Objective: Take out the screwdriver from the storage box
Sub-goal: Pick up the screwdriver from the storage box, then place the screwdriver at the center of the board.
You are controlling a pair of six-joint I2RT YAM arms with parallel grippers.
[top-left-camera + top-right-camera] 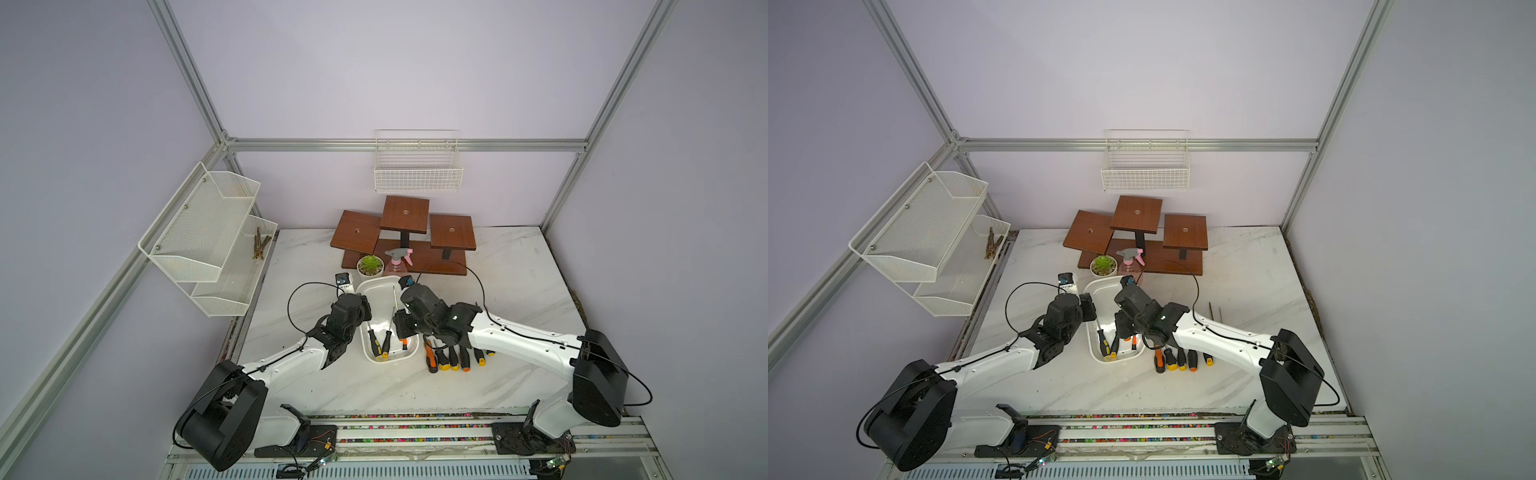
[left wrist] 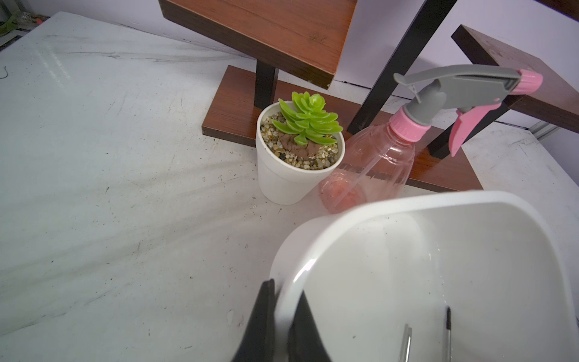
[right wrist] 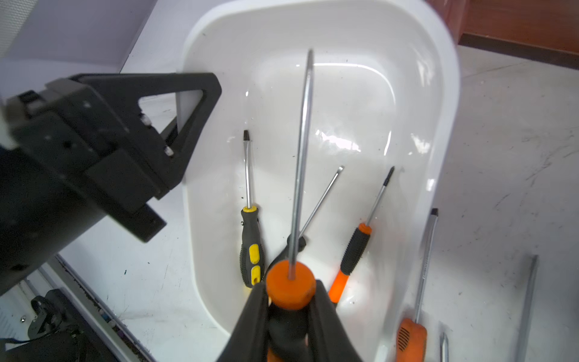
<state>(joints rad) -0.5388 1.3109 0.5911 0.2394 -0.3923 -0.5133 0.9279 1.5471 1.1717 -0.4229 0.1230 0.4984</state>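
The white storage box [image 1: 380, 297] [image 1: 1100, 291] lies mid-table between my arms. My left gripper [image 2: 283, 291] [image 1: 365, 309] is shut on the box's left rim [image 2: 407, 203], one finger on either side of the wall. Over the box's near part, my right gripper [image 3: 289, 291] [image 1: 402, 326] is shut on the black-and-orange handle of a long screwdriver [image 3: 302, 156], its shaft [image 1: 395, 297] pointing toward the far end. Inside the box [image 3: 344, 31] lie a yellow-and-black screwdriver [image 3: 250, 247], a thin-shafted one [image 3: 322, 200] and a small orange-and-black one [image 3: 355, 247].
Several screwdrivers [image 1: 453, 357] lie in a row on the table right of the box. Behind the box stand a white plant pot [image 2: 297, 166], a pink spray bottle [image 2: 376, 163] and a wooden tiered stand [image 1: 405, 232]. My left wrist camera is near the box's far left corner.
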